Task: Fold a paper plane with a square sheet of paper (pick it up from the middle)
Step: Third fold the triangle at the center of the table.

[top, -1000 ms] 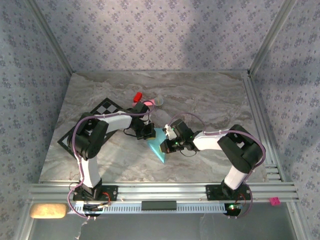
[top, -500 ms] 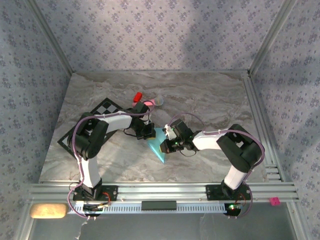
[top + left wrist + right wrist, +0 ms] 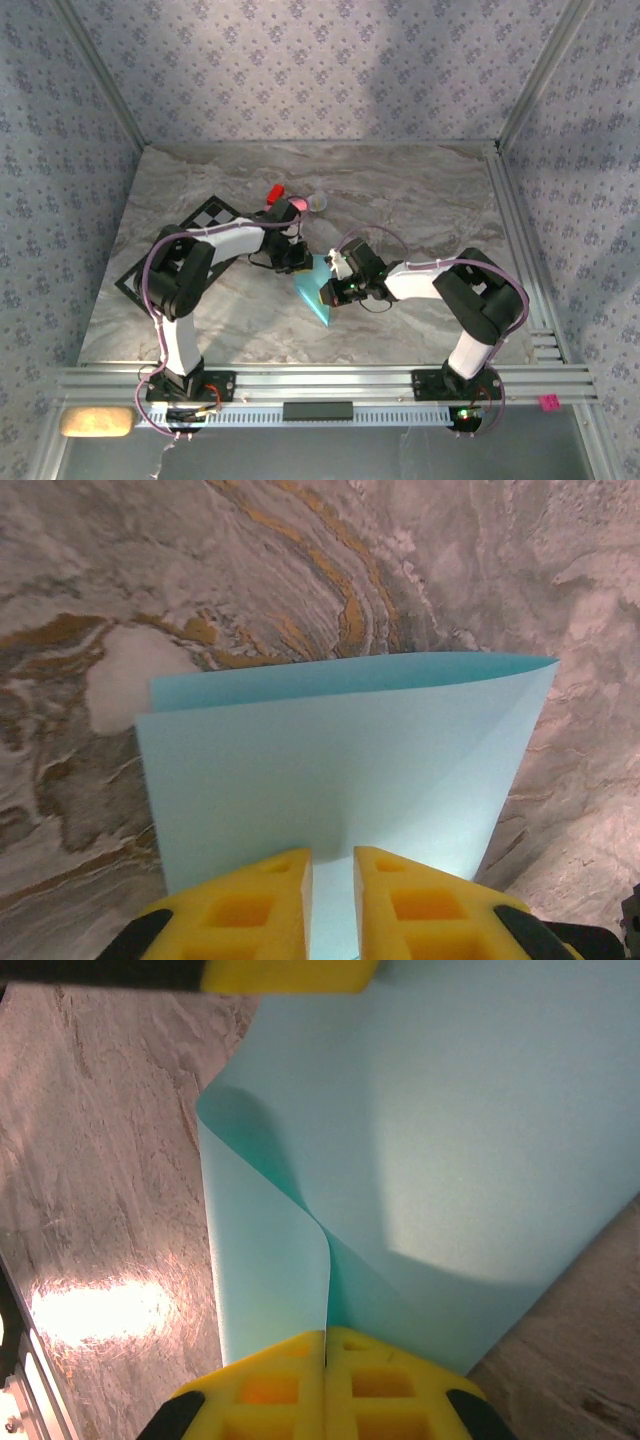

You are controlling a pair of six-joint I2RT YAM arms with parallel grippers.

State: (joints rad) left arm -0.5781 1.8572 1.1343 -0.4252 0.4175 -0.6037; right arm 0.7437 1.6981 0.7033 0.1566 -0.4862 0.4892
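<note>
Top external: looking down on a light-blue sheet of paper (image 3: 318, 300) lying folded on the marbled table (image 3: 430, 200), sitting just toward 6 o'clock from the table's middle and tapering to a point at its own 6 o'clock. Reaching in from 9 o'clock with the left gripper (image 3: 295, 268) and from 3 o'clock with the right gripper (image 3: 331, 292), both meeting at the sheet's upper part. Leaving the black-and-white checkered mat (image 3: 213, 214) out at 10 o'clock, partly under the left arm, with a red piece (image 3: 274, 192) and a pink toy (image 3: 293, 206) lying just beyond the left wrist at 12 o'clock. From the left wrist: standing slightly apart at the yellow fingertips (image 3: 270, 890), with a narrow gap and blue paper showing through it, so not clamping down; spreading away toward 12 o'clock in two layers, with the lower one peeking out along the far edge and at 9 o'clock. From the right wrist: pressing the yellow pads (image 3: 275, 1355) flush together and pinching a raised fold of the sheet between them, with the paper curling up into a loop toward 11 o'clock; catching one yellow finger (image 3: 290, 972) of the left gripper at 12 o'clock, by the sheet's far edge.
</note>
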